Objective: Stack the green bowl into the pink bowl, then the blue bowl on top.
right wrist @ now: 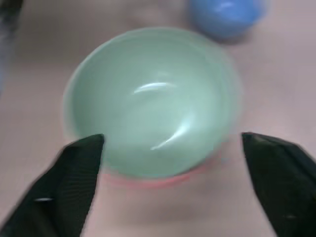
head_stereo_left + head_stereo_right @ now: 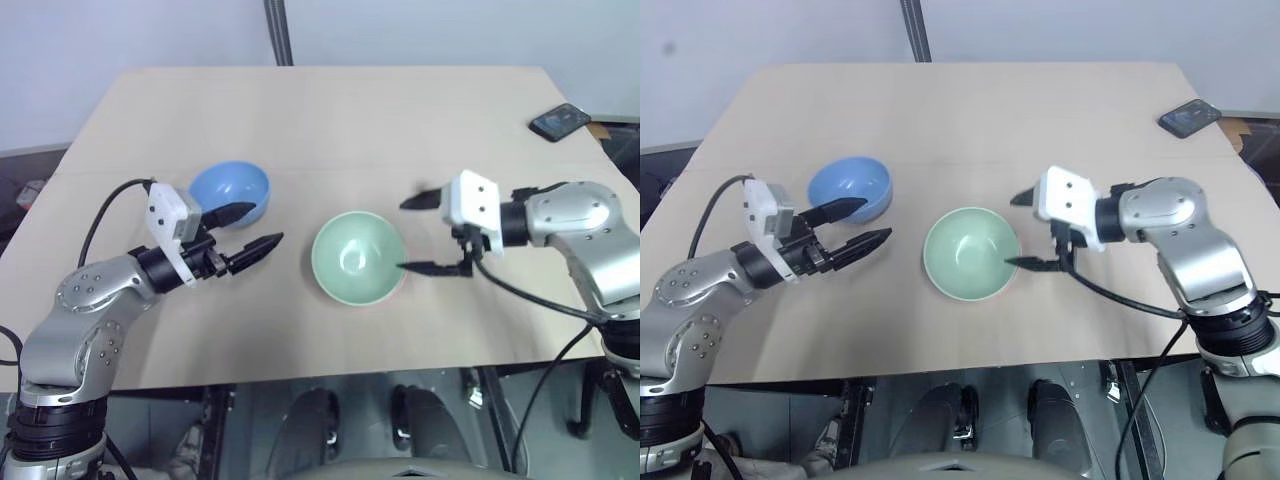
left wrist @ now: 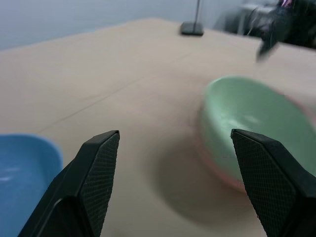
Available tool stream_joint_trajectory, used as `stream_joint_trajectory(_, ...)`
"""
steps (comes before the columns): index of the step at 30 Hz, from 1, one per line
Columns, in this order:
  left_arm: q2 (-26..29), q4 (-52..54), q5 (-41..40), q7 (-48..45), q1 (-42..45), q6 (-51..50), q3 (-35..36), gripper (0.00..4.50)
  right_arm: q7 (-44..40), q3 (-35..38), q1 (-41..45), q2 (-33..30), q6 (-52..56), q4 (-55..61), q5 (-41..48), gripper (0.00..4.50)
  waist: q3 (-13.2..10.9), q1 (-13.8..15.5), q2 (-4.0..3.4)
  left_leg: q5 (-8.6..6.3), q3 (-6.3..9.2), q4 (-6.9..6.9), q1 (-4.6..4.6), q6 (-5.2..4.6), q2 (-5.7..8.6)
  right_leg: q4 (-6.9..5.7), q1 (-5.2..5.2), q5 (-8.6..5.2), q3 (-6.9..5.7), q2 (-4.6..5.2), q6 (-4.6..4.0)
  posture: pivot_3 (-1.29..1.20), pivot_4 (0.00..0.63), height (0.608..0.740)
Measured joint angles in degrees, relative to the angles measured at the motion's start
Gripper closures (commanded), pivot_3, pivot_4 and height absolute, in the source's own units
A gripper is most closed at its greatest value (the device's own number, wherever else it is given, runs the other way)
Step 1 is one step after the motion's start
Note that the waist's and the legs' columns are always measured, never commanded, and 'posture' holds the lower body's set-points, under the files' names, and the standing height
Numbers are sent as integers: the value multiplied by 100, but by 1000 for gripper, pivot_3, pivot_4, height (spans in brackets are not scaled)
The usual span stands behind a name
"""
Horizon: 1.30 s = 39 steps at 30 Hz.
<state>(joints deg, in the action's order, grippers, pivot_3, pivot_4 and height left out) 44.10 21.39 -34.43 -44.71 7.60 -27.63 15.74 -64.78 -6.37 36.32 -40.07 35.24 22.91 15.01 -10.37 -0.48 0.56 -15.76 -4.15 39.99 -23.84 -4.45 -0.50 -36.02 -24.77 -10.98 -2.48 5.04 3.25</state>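
Green bowl [image 2: 358, 257] nested in pink bowl [image 1: 148, 180] — beside released right pincer [image 2: 418, 234]; blue bowl [image 2: 230, 193] left, just past released left pincer [image 2: 252, 229].

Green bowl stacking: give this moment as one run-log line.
green bowl: nested in pink bowl | blue bowl: on table, unstacked | left gripper: open, near blue bowl | right gripper: open, beside the stack

Mint-green bowl [image 2: 358, 256] shows a salmon-pink bowl [image 1: 148, 180] rim beneath; the left blue bowl [image 2: 230, 190] is sky-blue; the table [image 2: 330, 120] pale tan
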Motion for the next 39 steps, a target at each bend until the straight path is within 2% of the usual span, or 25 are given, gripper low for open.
stream_joint_trajectory(4, 409, -17, 909, 614, 469, -271, -402, 652, 584, 791, -291, 323, 433, 545, 759, 30, 2, 40, 4, -1, 2, 0, -1, -1, 1, 4, 4, 10, -2, -1, 17, 0, 150, 740)
stream_joint_trajectory(9, 1198, -370, 1994, 759, 1373, -939, -1413, 652, 1120, 965, -613, 451, 456, 794, 1025, 30, 3, 68, 4, -1, 0, -1, -1, -2, 2, 5, 3, 9, -4, -9, 18, 0, 150, 740)
stream_joint_trajectory(15, 1254, -1134, 2998, 568, 2475, -1353, -2656, 652, 1532, 941, -789, 540, 281, 836, 1051, 30, 2, 112, 5, 0, -9, -1, -2, -4, 3, 7, 2, 8, 3, -17, 21, 0, 150, 740)
stream_joint_trajectory(18, 1099, -1394, 3247, 393, 2698, -1358, -3027, 1458, 1617, 914, -855, 520, 175, 834, 1017, 0, 1, 119, 7, 0, -8, 0, -7, -5, 3, 7, 0, 8, 3, -18, 22, 0, 150, 740)
stream_joint_trajectory(23, 985, -1623, 3381, 73, 2808, -1335, -3213, 3975, 1662, 921, -967, 402, 43, 836, 1027, 0, 0, 119, 10, 0, -7, 0, -7, -6, 2, 7, 0, 8, 3, -19, 22, 0, 150, 740)
stream_joint_trajectory(24, 975, -1638, 3398, 15, 2839, -1337, -3213, 4331, 1663, 929, -1018, 374, 23, 836, 1032, 0, 0, 119, 9, 0, -7, 1, -7, -6, 2, 6, 0, 7, 3, -19, 23, 0, 150, 740)
stream_joint_trajectory(32, 769, -1565, 3247, -350, 2862, -1298, -3068, 4427, 1646, 1120, -1261, 220, -109, 840, 1252, 0, -2, 140, 13, 0, 0, 7, -13, -7, 1, 6, 1, 7, 2, -18, 23, 0, 150, 740)
stream_joint_trajectory(34, 594, -1269, 2814, -616, 2845, -1198, -2763, 4427, 1653, 1235, -1286, 219, -165, 843, 1364, 0, -4, 137, 18, -2, 1, 10, -16, -10, 0, 7, 0, 8, 2, -17, 23, 0, 150, 740)
stream_joint_trajectory(36, 280, -704, 2042, -1051, 2887, -1005, -2342, 4427, 1720, 1459, -1345, 208, -169, 863, 1507, 0, -4, 146, 20, -4, 5, 16, -20, -13, 0, 8, 1, 8, -1, -13, 23, 0, 150, 740)
stream_joint_trajectory(39, 181, -282, 1505, -1576, 3215, -623, -2265, 4427, 1895, 1787, -1461, 114, -154, 933, 1633, 0, -4, 134, 19, -4, 2, 18, -15, -13, 1, 6, 3, 8, 1, -15, 23, 0, 150, 740)
